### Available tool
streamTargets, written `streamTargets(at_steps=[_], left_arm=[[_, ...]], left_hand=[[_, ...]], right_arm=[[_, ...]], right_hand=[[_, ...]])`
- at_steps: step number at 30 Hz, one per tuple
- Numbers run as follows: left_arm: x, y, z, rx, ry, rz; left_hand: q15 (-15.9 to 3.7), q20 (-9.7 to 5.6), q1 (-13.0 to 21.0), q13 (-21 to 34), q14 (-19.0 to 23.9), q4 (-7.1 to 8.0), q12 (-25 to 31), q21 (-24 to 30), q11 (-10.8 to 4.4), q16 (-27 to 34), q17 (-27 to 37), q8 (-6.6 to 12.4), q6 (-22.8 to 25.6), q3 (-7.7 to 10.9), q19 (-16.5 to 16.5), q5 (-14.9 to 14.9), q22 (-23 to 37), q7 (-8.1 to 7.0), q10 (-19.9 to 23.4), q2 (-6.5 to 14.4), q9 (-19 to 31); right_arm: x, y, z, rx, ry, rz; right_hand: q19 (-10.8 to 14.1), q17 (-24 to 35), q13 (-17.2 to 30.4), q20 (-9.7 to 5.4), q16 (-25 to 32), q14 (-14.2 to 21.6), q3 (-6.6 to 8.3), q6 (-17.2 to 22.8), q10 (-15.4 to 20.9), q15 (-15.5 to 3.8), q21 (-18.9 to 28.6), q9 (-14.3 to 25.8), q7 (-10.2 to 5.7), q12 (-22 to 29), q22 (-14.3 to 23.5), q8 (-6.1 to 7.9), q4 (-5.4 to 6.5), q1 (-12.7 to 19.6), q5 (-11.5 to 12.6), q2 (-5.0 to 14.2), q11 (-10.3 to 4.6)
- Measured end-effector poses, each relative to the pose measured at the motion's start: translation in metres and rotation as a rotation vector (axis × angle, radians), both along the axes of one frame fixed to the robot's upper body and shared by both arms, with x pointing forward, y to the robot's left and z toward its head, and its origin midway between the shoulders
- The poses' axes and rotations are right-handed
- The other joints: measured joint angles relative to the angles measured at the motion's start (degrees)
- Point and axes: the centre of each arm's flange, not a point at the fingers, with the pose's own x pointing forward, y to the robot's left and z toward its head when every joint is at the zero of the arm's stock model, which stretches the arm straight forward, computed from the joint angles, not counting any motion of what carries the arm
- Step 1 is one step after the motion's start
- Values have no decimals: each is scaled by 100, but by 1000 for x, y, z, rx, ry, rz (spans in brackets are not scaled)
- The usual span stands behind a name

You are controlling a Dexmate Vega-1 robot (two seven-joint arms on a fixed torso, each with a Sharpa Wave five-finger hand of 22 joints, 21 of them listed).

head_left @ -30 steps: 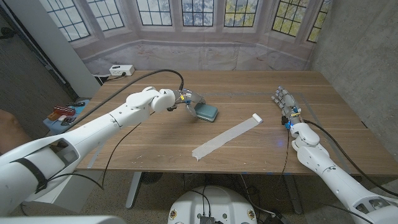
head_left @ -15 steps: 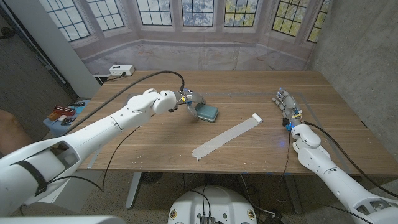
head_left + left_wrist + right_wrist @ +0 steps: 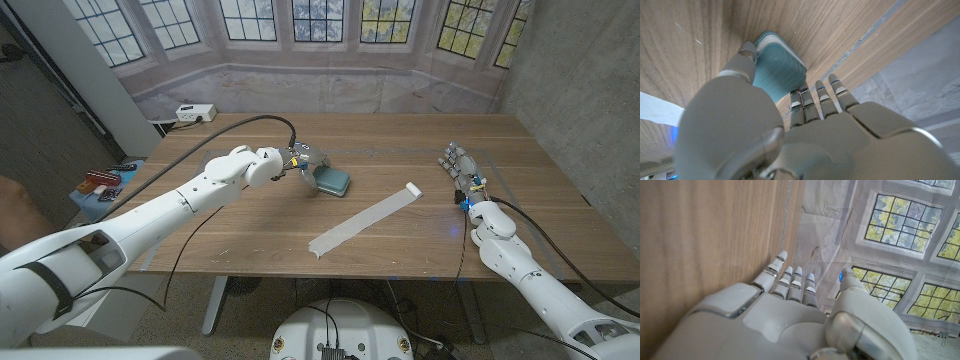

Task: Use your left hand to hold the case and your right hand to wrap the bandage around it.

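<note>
On the wooden table point(image 3: 250, 215), a little left of the middle, sits a small teal case point(image 3: 331, 180) with rounded corners, and the robot's left hand point(image 3: 303, 160) is right up against it. From the left wrist view the thumb point(image 3: 744, 59) lies along one side of the case point(image 3: 777, 71) and the other fingers point(image 3: 816, 97) reach past its opposite side, so the hand is spread around the case; whether it actually squeezes it I cannot tell. A strip of white bandage point(image 3: 362, 220) lies unrolled on the wood just right of the case, running diagonally, its small rolled end point(image 3: 413, 189) pointing toward the right hand point(image 3: 459, 168). That hand is well apart from the bandage near the table's right edge, fingers point(image 3: 788, 282) straight and slightly apart, holding nothing. A white power strip point(image 3: 195, 113) sits at the far left corner.
</note>
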Motion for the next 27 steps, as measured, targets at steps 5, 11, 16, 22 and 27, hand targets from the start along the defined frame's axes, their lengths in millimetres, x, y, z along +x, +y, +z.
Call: streamTargets(at_steps=[5,11,16,22,27], left_arm=[[0,0,1,-2,-4,-1],[-1,1,2,-7,-6,-3],[0,2,1,-10,-3,-5],[0,1,2,-15,2,-13],[0,1,4,-22,5,-19]], left_hand=[[0,0,-14,18,0,17,33,0,-41,0,20,0,19,-17,0,0,0,-20,41,15,0],[-31,-31,-26,31,31,23,54,0,-44,0,26,0,22,-24,31,-1,0,-18,44,27,0],[-57,-31,-37,53,107,15,97,0,-101,0,26,0,63,-32,31,-2,-1,-60,142,37,0],[-90,-61,-48,79,151,31,118,0,-134,21,36,0,86,-63,61,21,-1,-82,194,49,0],[-133,-61,-48,106,194,30,142,0,-157,21,53,0,106,-63,61,21,-1,-102,278,49,0]], right_arm=[[-2,0,4,-7,-7,1],[-4,1,10,-23,-14,1],[-7,2,14,-42,-15,-4],[-11,5,19,-73,-14,-10],[-15,8,23,-106,-8,-20]], right_hand=[[0,0,0,0,0,0,0,0,0,0,0,0,0,0,0,0,0,0,0,0,0],[0,0,0,0,0,0,0,0,0,0,0,0,0,0,0,0,0,0,0,0,0],[0,0,0,0,0,0,0,0,0,0,0,0,0,0,0,0,0,0,0,0,0],[0,0,0,0,0,0,0,0,0,0,0,0,0,0,0,0,0,0,0,0,0],[0,0,0,0,0,0,0,0,0,0,0,0,0,0,0,0,0,0,0,0,0]])
